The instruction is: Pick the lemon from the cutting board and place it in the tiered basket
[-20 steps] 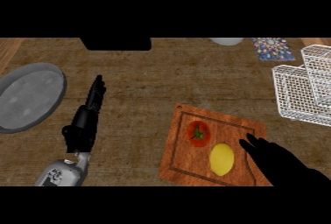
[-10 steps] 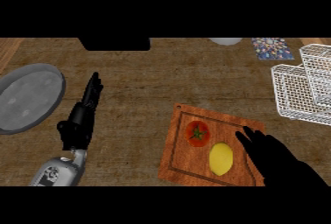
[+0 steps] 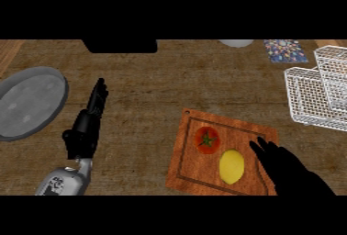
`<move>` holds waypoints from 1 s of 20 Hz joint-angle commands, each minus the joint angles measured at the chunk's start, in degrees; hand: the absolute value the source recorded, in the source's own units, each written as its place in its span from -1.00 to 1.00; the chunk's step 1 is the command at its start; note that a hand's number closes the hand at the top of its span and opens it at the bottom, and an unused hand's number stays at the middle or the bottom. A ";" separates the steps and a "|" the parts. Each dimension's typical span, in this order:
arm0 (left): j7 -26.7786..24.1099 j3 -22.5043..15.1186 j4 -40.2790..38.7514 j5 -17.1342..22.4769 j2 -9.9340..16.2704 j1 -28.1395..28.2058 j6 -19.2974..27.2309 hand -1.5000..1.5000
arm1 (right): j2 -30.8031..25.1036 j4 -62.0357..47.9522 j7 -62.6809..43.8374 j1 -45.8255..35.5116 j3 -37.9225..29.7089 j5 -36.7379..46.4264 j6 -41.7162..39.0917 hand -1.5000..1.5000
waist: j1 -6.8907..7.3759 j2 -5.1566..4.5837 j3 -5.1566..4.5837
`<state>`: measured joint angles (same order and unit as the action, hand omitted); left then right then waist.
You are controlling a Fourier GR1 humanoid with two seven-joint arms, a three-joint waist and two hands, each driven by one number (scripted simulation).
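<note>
At the left edge of the frame lies a grey plate (image 3: 28, 103) on the bench (image 3: 176, 82), and beside it the left robot hand (image 3: 85, 131) rests with fingers straight, unchanged over the last second. On the cutting board (image 3: 186, 170) at lower centre, the lemon (image 3: 232, 166) sits below the tomato (image 3: 207, 140), untouched. The right robot hand (image 3: 284, 167) has slid leftward until its open, empty fingers are just beside the lemon, so a grasp looks close; the tiered basket (image 3: 318, 94) waits at upper right.

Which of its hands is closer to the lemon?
The right hand: it sits just right of the lemon on the cutting board. The left hand is far off to the lemon's left.
</note>
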<state>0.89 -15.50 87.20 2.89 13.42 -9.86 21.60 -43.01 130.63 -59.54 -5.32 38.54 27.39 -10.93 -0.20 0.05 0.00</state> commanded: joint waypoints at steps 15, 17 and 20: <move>5.02 5.18 4.07 -3.67 -2.24 -0.61 -5.11 0.00 | 14.63 -11.19 6.78 1.20 -6.34 5.94 -9.00 -1.00 | 0.25 -0.04 0.00; 5.72 5.13 8.01 -3.53 -1.28 2.67 -5.73 0.00 | 17.58 -14.36 5.69 -1.21 -5.07 6.38 -10.63 -1.00 | 0.60 -0.02 0.00; -0.80 5.62 -1.29 -5.12 -5.29 1.22 -5.25 0.00 | 18.29 -9.58 5.88 4.95 -2.86 11.68 -9.28 -1.00 | -0.01 -0.03 -0.01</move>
<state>2.24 -11.08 89.56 -1.54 9.89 -7.83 16.68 -27.40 120.02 -52.01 -2.90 33.73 35.13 -19.44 -0.01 0.02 0.00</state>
